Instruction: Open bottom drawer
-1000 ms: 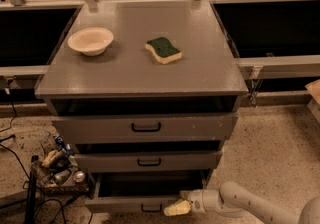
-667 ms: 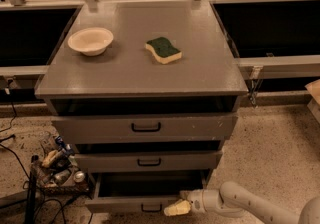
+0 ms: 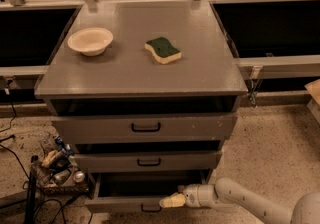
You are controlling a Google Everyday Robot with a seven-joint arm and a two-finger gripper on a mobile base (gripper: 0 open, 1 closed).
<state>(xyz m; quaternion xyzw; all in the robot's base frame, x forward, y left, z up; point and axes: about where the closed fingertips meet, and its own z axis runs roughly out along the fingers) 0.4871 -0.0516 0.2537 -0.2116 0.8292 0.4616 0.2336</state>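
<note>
Bottom drawer [image 3: 117, 204]: sitting lowest of the three grey fronts, at 6 o'clock in the view. It is standing partly pulled out and showing a dark strip of its inside behind the front panel.
Black loop handle [image 3: 150, 209]: hanging at the middle of that front panel, at the view's lower edge.
Hand [image 3: 171, 201]: reaching in from 4 o'clock and lying against the top edge of the bottom drawer's front, just beside the handle at its 2 o'clock. Whether it is wide or narrow cannot be told.
Arm [image 3: 240, 199]: running pale from the 5 o'clock corner towards the hand.
Middle drawer [image 3: 110, 161]: sitting directly at 12 o'clock of the bottom drawer.
Top drawer [image 3: 100, 128]: showing the widest front, above the middle one.
Surface [image 3: 140, 75]: grey cabinet top, carrying two things.
Bowl [image 3: 90, 41]: standing upright at 10 o'clock on the surface.
Sponge [image 3: 163, 50]: lying green side up at 3 o'clock of the bowl, apart from it.
Clutter [image 3: 57, 165]: lying on the speckled floor at 9 o'clock of the drawers.
</note>
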